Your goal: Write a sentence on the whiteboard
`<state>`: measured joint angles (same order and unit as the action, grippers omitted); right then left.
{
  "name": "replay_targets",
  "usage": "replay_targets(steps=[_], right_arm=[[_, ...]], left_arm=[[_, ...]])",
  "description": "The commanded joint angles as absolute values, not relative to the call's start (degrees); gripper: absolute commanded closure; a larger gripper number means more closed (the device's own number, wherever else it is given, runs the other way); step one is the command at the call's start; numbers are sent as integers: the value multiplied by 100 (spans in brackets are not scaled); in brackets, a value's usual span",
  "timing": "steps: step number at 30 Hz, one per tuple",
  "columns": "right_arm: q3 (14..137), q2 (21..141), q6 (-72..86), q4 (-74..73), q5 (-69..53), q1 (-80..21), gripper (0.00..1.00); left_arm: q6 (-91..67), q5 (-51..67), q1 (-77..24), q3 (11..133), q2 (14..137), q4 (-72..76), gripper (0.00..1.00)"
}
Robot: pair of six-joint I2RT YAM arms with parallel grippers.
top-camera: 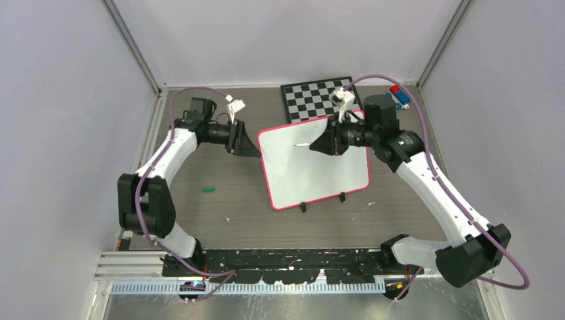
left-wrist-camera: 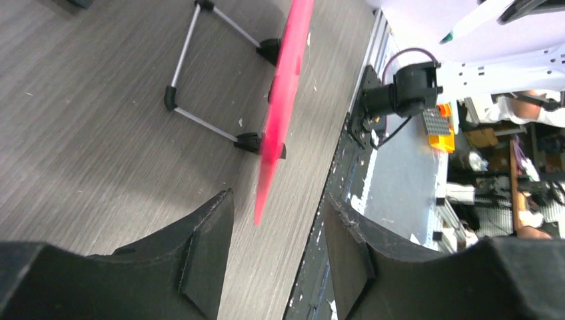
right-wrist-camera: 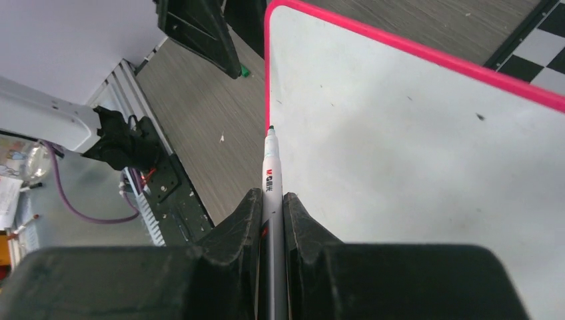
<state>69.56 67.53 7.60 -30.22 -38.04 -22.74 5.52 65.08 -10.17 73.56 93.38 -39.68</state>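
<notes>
- Left gripper (left-wrist-camera: 278, 200) jaws apart, straddling the whiteboard (top-camera: 320, 177) edge without clamping it; right gripper (right-wrist-camera: 272, 195) clamped on the marker (right-wrist-camera: 272, 167).
- Whiteboard sits centre frame in the top view, blank.
- Risk: with the board unheld, pen pressure could slide or tip it and the strokes would skid.

whiteboard (top-camera: 313, 167): glossy white, thin pink-red frame, little black feet
chequered board (top-camera: 308, 100): black and white squares
desk (top-camera: 220, 217): grey, wood-grain streaks
marker (right-wrist-camera: 271, 175): white barrel, red logo, dark tip
small loose piece (top-camera: 209, 190): green
left claw (left-wrist-camera: 276, 208), right claw (right-wrist-camera: 272, 201): plain black, both
cables (top-camera: 174, 110): purple
</notes>
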Motion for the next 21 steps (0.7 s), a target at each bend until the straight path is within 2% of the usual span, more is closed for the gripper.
replay_targets(steps=[1,4,8,15,21], right_arm=[[7518,7147,710,-2534,-3075,-3041,100],[7723,7421,432,-2695,-2364,-3520,100],[7814,7615,402,-2673,-1799,-3829,100],[7919,7819,492,-2548,-1540,-3982,100],[8111,8063,599,-2450,-1432,-3991,100]], left_arm=[[-681,6570,-908,6802,8541,-2238,47],[-1175,6503,-906,6475,8451,-1514,47],[-1223,6391,-905,6360,8571,-1330,48],[-1003,6296,-896,6467,8739,-1455,52],[-1011,6573,-907,6497,8883,-1434,59]])
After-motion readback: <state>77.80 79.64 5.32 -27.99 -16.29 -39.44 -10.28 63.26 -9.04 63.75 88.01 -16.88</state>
